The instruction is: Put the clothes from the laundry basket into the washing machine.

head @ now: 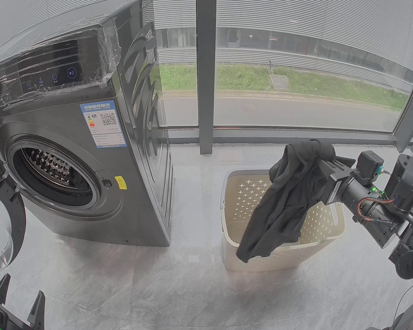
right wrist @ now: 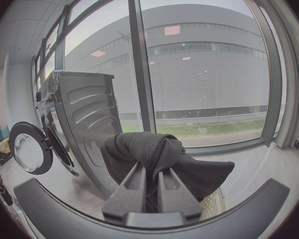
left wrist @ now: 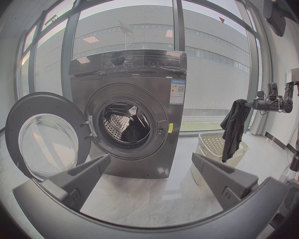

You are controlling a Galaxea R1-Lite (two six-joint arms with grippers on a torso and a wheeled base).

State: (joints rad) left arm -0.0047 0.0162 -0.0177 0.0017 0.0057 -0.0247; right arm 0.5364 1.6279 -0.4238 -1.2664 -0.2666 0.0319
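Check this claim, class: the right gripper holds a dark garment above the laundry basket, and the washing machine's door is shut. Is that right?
No: the washing machine's door stands open, as the left wrist view shows; the rest holds.

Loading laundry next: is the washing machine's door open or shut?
Open: the door stands swung aside, leaving the drum exposed.

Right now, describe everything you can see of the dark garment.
The dark garment is soft charcoal fabric with a stitched hem, bunched at the top where the right hand is shut on it. The rest hangs limp over the cream laundry basket, its lowest corner reaching the front wall; contact there is unclear.
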